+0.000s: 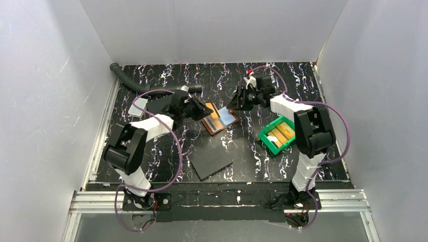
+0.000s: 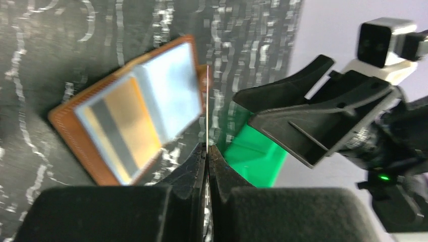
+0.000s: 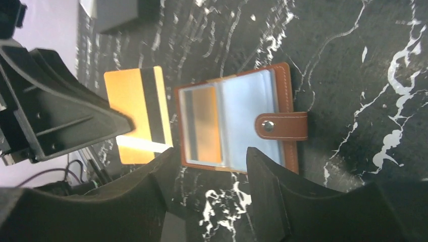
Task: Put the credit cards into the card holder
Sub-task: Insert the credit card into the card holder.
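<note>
**L clamped on card, holder open**

L gripper [image 2: 207,151] pinched shut on orange-yellow plastic card w/ black stripe [image 3: 139,116], held on edge just beside brown leather card holder [image 3: 237,123], which lies open mid-table. One orange card [image 3: 202,123] in its clear sleeve. R gripper [image 3: 212,156] jaws apart, nothing held, over holder. Green plastic bin [image 1: 263,136]: more orange-yellow cards [image 1: 285,132] inside.

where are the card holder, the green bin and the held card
card holder [image 3: 234,121]: right wrist view, on its clear sleeve
green bin [image 2: 252,156]: left wrist view, on its outer wall
held card [image 3: 135,101]: right wrist view, on its orange face beside the stripe
</note>
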Robot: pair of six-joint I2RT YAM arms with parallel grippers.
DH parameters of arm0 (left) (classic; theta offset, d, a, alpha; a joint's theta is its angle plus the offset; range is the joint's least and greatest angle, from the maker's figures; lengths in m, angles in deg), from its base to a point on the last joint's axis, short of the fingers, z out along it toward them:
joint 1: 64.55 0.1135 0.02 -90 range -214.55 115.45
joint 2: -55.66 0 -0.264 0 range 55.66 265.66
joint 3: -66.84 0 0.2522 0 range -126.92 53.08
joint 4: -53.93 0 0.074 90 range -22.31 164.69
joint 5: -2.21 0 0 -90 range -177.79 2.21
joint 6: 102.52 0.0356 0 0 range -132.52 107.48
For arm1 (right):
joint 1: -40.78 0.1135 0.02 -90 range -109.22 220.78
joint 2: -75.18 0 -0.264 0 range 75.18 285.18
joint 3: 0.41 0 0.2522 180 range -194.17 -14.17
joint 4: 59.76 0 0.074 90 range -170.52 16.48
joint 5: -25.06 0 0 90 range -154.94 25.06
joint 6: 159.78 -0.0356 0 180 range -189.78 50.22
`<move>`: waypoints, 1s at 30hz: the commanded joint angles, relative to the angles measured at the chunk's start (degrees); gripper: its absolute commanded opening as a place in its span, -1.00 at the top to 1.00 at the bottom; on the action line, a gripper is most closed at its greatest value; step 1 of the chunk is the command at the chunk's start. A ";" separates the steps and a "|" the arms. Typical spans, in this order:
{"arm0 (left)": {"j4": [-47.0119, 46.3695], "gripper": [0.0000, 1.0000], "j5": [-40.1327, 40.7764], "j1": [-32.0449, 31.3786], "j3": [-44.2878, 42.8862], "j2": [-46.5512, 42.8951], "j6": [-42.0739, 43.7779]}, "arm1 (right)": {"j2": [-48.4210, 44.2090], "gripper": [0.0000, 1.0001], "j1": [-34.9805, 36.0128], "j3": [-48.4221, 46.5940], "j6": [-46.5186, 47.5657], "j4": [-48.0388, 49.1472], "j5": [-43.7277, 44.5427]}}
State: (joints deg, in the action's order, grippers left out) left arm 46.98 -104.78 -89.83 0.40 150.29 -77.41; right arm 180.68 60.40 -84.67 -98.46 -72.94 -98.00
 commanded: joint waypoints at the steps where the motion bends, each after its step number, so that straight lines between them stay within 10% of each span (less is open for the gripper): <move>1: 1.09 1.00 1.49 -0.21 -2.65 5.37 7.37 | 4.62 -0.19 0.25 -4.17 8.64 -3.92 -3.09; 10: -1.52 1.00 2.60 -0.47 -2.40 8.58 8.98 | 11.50 0.29 -0.06 -4.51 8.71 -1.11 -2.00; 30: -6.02 1.00 -0.86 -0.78 -0.31 13.81 -4.34 | 12.36 0.44 -0.02 -2.07 7.87 1.08 1.82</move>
State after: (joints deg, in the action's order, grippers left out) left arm 42.83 -104.52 -90.29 -0.13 163.27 -78.46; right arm 192.35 60.40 -86.72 -90.84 -73.44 -97.25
